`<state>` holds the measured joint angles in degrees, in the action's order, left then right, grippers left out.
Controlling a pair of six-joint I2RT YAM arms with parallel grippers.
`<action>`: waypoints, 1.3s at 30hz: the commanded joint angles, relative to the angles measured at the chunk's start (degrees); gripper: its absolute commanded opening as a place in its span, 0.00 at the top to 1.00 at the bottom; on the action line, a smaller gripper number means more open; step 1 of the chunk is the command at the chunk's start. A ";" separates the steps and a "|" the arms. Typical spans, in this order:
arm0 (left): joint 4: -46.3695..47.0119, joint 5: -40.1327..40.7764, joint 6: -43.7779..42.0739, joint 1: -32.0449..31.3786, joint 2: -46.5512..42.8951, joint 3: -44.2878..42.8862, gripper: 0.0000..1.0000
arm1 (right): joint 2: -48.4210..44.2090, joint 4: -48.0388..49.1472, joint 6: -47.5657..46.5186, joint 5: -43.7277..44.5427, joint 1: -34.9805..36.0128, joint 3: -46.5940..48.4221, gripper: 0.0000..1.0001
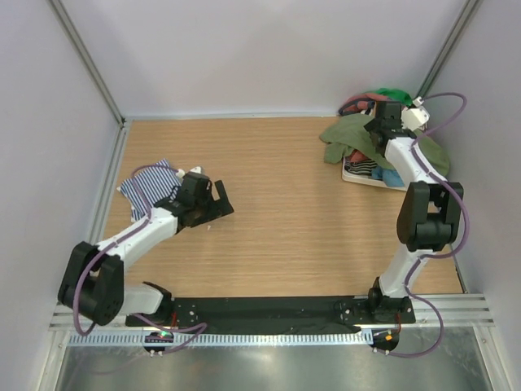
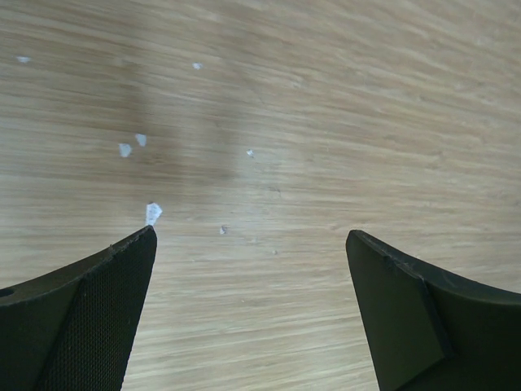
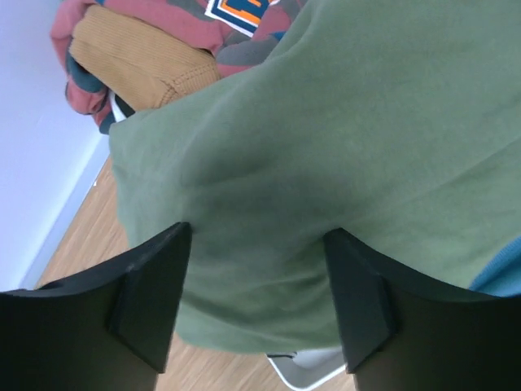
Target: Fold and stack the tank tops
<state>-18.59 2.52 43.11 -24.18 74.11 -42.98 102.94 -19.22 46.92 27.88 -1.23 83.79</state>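
The striped tank top (image 1: 151, 183), navy and white, lies folded at the table's left side. My left gripper (image 1: 221, 199) hangs just to its right, low over bare wood. In the left wrist view the left gripper (image 2: 252, 236) is open with only tabletop between its fingers. The olive green tank top (image 1: 346, 132) drapes over a heap of clothes at the back right. My right gripper (image 1: 376, 134) is down on it. In the right wrist view the right gripper (image 3: 259, 232) is open, its fingers spread over the green cloth (image 3: 326, 147).
The heap at the back right lies on a white tray (image 3: 313, 373) and includes a red striped garment (image 3: 171, 24) and a mustard corduroy piece (image 3: 138, 57). Small white flecks (image 2: 152, 213) dot the wood near the left gripper. Walls close the table's left, back and right.
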 commanded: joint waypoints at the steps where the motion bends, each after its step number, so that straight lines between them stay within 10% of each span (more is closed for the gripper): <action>1: 4.17 2.48 -2.41 -3.49 4.63 -4.81 0.00 | 2.09 -1.43 0.12 3.67 0.18 4.54 0.31; 5: 5.40 2.92 -5.49 -7.18 9.65 -7.82 0.00 | 0.52 -2.49 -2.96 6.83 0.44 6.21 0.88; 7: 6.02 5.98 -7.42 -9.55 12.02 -7.82 0.01 | -2.19 -2.66 -5.25 9.47 0.71 5.95 0.99; 21: 8.75 28.84 -9.01 -17.91 7.29 -4.39 0.01 | -23.30 -0.46 -28.20 -20.39 21.53 14.29 0.99; 28: 9.27 36.14 -7.26 -17.91 -0.18 0.08 0.00 | -31.29 -2.66 -26.35 -16.63 21.54 17.38 0.97; 34: 8.14 39.39 -5.59 -17.83 -2.56 0.97 0.00 | -34.90 -2.31 -27.41 -19.18 21.54 -4.12 0.48; 39: 7.25 40.10 -5.23 -17.83 -2.30 0.80 0.00 | -38.95 6.09 -24.33 -20.57 21.62 -28.62 0.33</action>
<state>-12.34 38.70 36.56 -41.93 72.55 -42.19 62.98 -15.88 21.28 9.47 20.40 66.35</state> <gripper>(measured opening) 0.994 0.651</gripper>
